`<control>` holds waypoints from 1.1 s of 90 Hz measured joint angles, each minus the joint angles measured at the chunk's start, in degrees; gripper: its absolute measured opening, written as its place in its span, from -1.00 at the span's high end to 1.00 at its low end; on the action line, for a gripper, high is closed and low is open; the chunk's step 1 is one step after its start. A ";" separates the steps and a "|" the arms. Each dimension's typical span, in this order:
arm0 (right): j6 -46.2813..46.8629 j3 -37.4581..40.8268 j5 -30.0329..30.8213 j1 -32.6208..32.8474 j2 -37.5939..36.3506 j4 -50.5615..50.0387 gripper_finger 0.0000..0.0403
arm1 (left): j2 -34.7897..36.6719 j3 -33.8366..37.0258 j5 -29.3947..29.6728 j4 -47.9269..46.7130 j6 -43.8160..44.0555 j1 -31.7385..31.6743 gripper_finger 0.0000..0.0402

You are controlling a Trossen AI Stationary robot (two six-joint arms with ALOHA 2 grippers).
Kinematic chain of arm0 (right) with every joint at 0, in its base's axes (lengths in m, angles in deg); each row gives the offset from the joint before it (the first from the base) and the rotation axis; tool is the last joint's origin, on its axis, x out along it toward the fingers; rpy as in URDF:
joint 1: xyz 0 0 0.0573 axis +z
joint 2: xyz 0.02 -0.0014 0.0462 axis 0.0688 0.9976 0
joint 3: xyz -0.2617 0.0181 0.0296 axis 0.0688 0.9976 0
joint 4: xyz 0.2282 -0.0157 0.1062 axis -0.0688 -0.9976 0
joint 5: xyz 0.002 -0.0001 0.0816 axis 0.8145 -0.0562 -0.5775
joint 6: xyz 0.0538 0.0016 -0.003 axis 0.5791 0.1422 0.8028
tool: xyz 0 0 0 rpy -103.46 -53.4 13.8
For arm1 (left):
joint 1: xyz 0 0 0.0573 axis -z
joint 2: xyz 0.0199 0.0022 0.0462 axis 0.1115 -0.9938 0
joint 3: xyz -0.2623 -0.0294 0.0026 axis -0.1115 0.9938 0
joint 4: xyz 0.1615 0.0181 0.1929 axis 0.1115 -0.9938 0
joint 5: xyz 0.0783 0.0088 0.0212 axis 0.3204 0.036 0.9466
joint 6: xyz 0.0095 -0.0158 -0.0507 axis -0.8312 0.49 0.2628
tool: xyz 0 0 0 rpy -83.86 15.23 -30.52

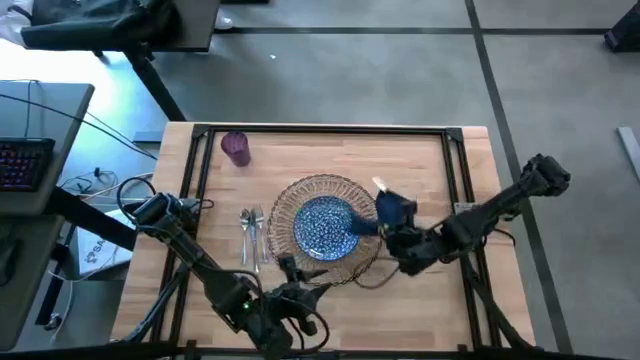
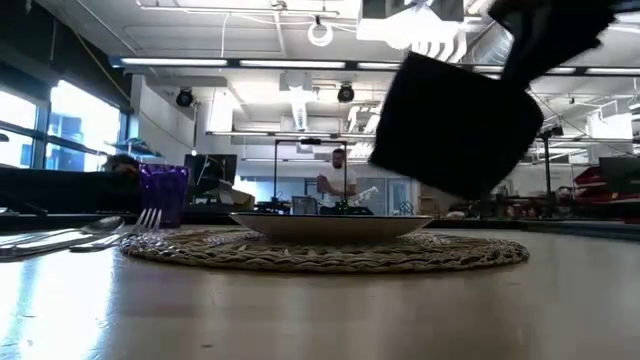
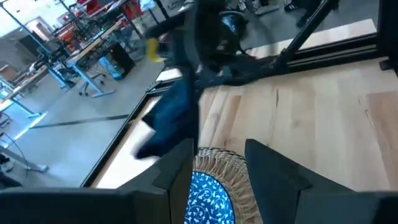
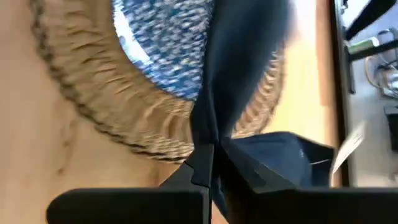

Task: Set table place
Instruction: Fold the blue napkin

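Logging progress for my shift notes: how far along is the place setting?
Done: plate sits on the wicker charger, with cutlery laid beside it. In hand: right gripper holds the navy napkin lifted over the charger's edge. Left: setting the napkin down. Left gripper waits nearby, open.

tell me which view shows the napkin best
The high view: the navy napkin hangs from the right gripper over the charger's right edge. Low view shows a dark silhouette, left wrist a blur, right wrist a close fold pinched between fingers.

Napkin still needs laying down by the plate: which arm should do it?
Right. The right gripper already pinches the navy napkin beside the plate; the left gripper hangs open and empty near the charger.
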 joint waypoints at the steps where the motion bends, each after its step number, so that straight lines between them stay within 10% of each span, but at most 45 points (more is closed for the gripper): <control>1: 0.70 0.77 0.21 0.69 0.06 0.93 1.00 | 0.00 0.05 0.01 0.10 0.09 0.00 0.36; 39: 26.88 15.91 -7.54 25.49 4.40 15.31 0.98 | -0.04 0.52 -0.53 0.72 1.14 0.17 0.36; 68: 21.94 12.98 -24.83 28.59 8.80 13.93 0.28 | -0.04 0.52 -1.84 0.64 1.47 -0.17 0.36; 99: 28.59 3.41 -17.48 28.55 8.77 15.03 -0.07 | -0.04 0.52 -1.95 0.63 1.45 -0.17 0.36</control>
